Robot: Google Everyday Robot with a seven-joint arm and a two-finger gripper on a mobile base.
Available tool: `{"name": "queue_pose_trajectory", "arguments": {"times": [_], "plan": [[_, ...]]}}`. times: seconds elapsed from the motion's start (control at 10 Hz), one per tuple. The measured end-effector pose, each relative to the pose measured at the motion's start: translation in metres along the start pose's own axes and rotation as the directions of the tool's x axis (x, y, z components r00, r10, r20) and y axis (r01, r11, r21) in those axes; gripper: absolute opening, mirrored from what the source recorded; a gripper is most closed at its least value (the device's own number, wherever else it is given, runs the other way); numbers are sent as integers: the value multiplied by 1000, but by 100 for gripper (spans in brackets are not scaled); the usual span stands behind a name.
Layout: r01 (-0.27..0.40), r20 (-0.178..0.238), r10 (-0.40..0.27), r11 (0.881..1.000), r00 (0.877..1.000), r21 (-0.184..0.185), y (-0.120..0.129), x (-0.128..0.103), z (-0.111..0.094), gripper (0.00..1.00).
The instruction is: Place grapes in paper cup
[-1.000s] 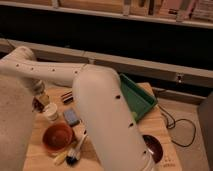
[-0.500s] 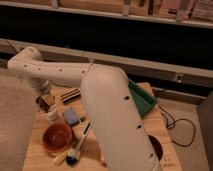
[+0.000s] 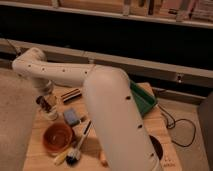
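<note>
My gripper [image 3: 45,102] hangs at the table's left side, at the end of the white arm that fills the foreground. It is shut on the grapes [image 3: 43,103], a small dark brownish clump, held just above and left of the paper cup [image 3: 51,115]. The paper cup is small and white and stands upright, right below the gripper. The cup's inside is hidden.
A red-orange bowl [image 3: 57,138] sits in front of the cup, with a brush [image 3: 75,154] beside it. A blue block [image 3: 71,117] and a striped bar [image 3: 71,95] lie to the right. A green tray [image 3: 144,99] is at the back right of the wooden table [image 3: 37,155].
The arm has swung, with its shoulder link moving right and nearer. The gripper has stayed by the cup, shifting slightly right with the grapes.
</note>
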Motion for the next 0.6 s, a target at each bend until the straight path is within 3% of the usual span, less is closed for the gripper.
{"name": "queue_pose_trajectory", "arguments": {"times": [0.2, 0.6], "plan": [[1, 6, -1, 1000, 1000, -5, -2, 0, 4, 3], [-29, 10, 29, 999, 1000, -13, -9, 20, 22, 40]]}}
